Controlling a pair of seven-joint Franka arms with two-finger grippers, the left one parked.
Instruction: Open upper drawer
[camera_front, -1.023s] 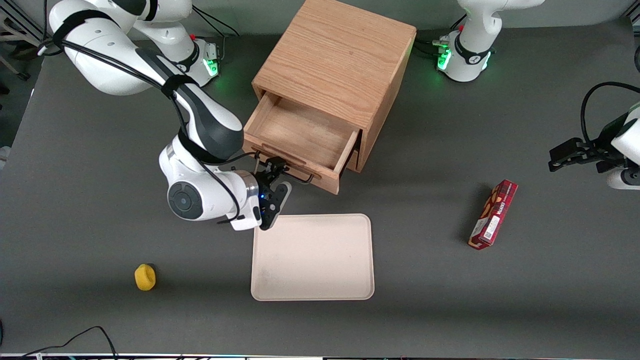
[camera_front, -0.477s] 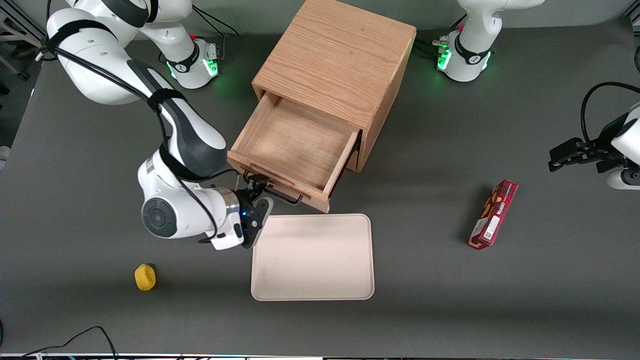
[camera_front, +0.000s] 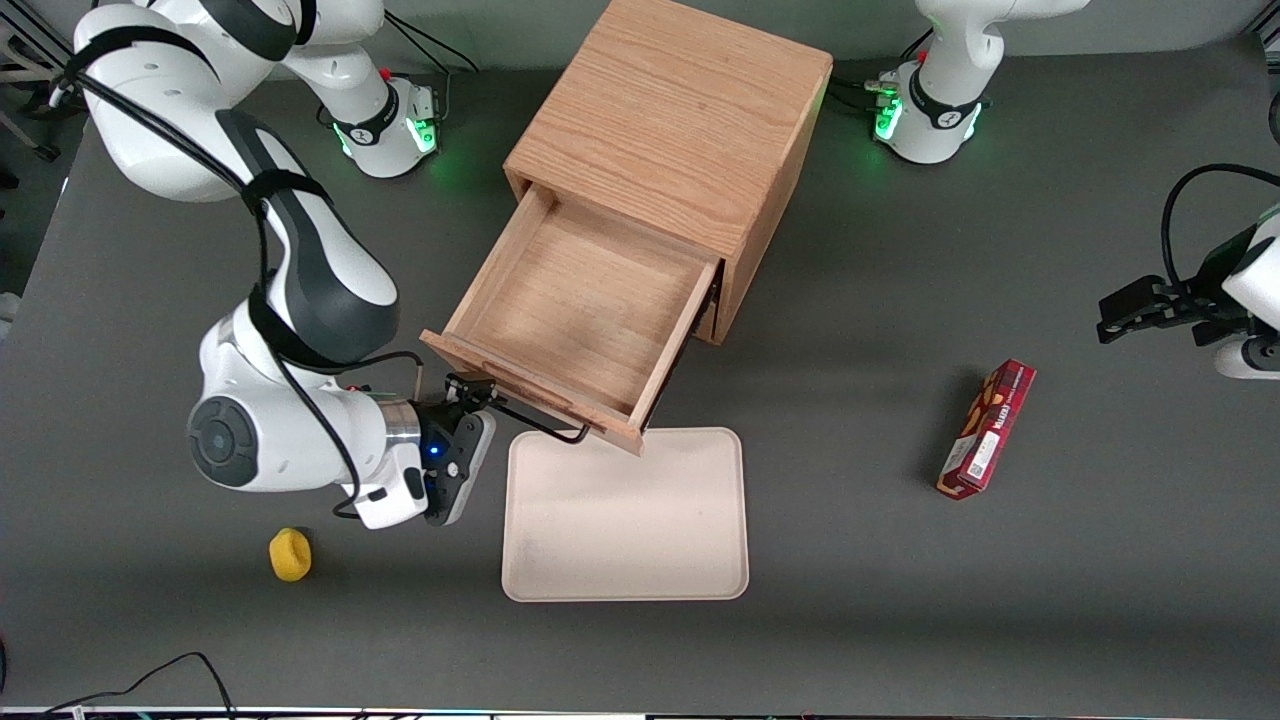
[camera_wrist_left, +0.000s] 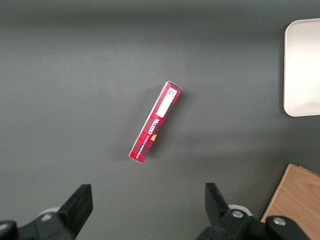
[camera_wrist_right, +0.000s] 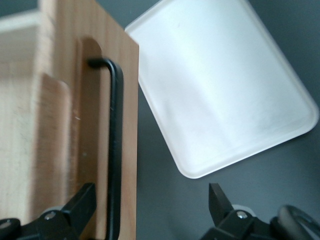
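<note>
Standing pulled well out of the light oak cabinet (camera_front: 680, 120), the upper drawer (camera_front: 575, 310) shows its bare wooden floor in the front view, and its front corner overhangs the edge of the cream tray (camera_front: 625, 515) lying on the dark desk (camera_front: 900, 600). The long black wire handle (camera_front: 540, 425) runs along the drawer front. The claw (camera_front: 470, 395) of the right arm sits at the end of that handle nearer the working arm's end of the desk. In the right wrist view the claw (camera_wrist_right: 150, 210) stands spread wide, its two fingers well apart; one finger (camera_wrist_right: 80, 205) lies over the drawer front at the handle (camera_wrist_right: 114, 150), and the other finger (camera_wrist_right: 220, 202) hangs over bare desk near the tray (camera_wrist_right: 225, 90). The handle bar passes between them, and neither finger visibly presses on it.

A small yellow object (camera_front: 290, 553) rests on the desk, nearer the front camera than the claw. A red carton (camera_front: 986, 430) lies toward the parked arm's end of the desk, well apart from the tray.
</note>
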